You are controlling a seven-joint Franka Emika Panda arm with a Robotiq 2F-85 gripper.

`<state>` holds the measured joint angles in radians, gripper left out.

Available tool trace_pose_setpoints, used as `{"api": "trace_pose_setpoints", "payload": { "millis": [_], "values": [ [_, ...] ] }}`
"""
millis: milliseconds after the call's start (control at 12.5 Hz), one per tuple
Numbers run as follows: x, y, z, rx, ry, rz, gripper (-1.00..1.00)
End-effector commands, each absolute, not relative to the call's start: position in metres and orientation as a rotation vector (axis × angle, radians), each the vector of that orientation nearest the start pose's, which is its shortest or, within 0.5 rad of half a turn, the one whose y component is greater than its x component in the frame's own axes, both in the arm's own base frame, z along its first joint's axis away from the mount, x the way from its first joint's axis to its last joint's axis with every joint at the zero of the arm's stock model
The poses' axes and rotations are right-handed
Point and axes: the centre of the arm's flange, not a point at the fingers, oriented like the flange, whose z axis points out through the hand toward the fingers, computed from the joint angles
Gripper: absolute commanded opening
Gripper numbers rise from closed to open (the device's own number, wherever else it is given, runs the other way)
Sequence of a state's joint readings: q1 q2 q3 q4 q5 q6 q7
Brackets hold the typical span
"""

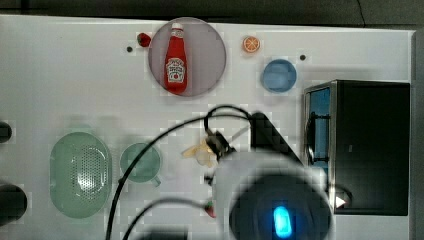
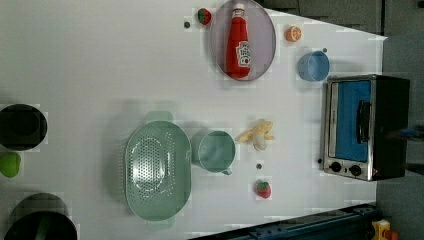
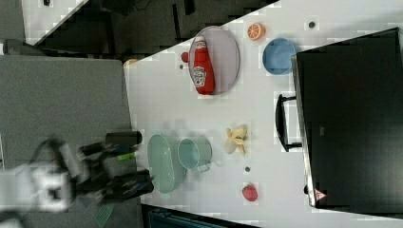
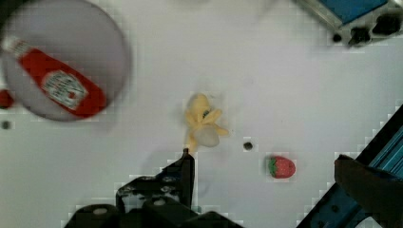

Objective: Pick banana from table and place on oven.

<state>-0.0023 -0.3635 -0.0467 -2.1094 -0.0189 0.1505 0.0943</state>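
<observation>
- Now gripper [image 4: 259, 164] open wide, nothing held, above table [image 4: 142, 142].
- Banana [image 2: 257, 134] lies on table btwn green cup [image 2: 215, 151] & oven [image 2: 367, 127], apart from both.

Banana [image 1: 200, 151] on table [image 1: 75, 85] (beside arm [image 1: 272, 200])

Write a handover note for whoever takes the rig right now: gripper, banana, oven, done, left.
Gripper: open, empty, above the table beside the banana.
Banana: lying on the table between the green cup and the oven, apart from both.
Oven: door shut, black top bare.
Done: nothing placed; banana not yet picked.
Left: grasp the banana, lift it, set it on the oven top.
</observation>
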Motion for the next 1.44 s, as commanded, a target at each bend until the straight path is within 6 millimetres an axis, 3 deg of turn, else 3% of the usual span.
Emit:
{"api": "trace_pose_setpoints", "payload": {
  "millis": [80,400,800,1120,1440],
  "values": [
    [0.46,-0.018,0.494,-2.842,1.432,0.086,1.0],
    [0.477,-0.007,0.402,-2.855,1.393,0.047,1.0],
    [0.473,0.01,0.283,-2.886,1.341,0.073,1.0],
    [0.472,0.025,0.216,-2.906,1.297,0.11,1.0],
    [0.465,0.039,0.168,-2.921,1.256,0.15,1.0]
  ]
}}
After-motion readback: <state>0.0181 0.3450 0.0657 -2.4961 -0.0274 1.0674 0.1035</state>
